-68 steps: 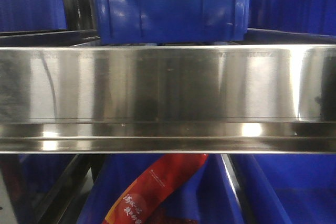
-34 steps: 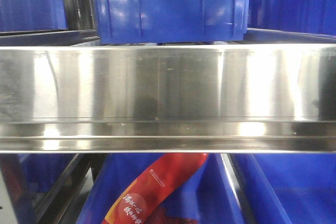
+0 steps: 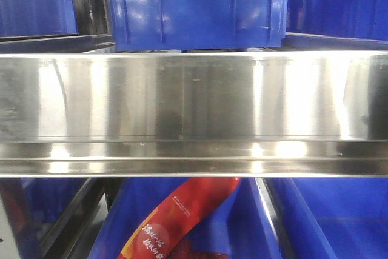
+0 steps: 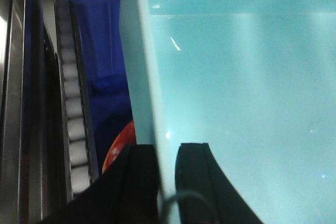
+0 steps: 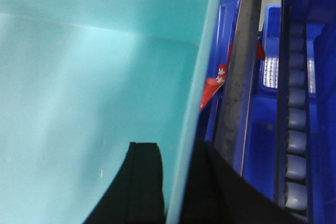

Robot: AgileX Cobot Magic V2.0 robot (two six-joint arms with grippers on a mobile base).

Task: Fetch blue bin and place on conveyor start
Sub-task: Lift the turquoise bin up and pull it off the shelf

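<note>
**Shelf bay: pale bin clamped at both side walls**

Polished steel fills the front view, where the shelf rail (image 3: 194, 101) runs flat across the middle. Dark blue ribbed bins (image 3: 194, 10) stand on the level above it. More of them sit below, one holding a red packet (image 3: 176, 219) with white lettering.

In the left wrist view, a roller track (image 4: 73, 129) runs up the left side beside dark steel framing. To its right rises the thin side wall of the blue bin (image 4: 236, 103), whose smooth turquoise inside fills the rest of the picture. The left gripper (image 4: 167, 150) straddles this wall, one black finger outside and one inside, both pressed close against the plastic.

In the right wrist view, the bin's inside lies to the left. The right gripper (image 5: 176, 150) is pinched over the opposite wall in the same way, with one finger on each face. Beyond that wall stand a grey upright (image 5: 239, 93) and another line of rollers among blue bins.
</note>
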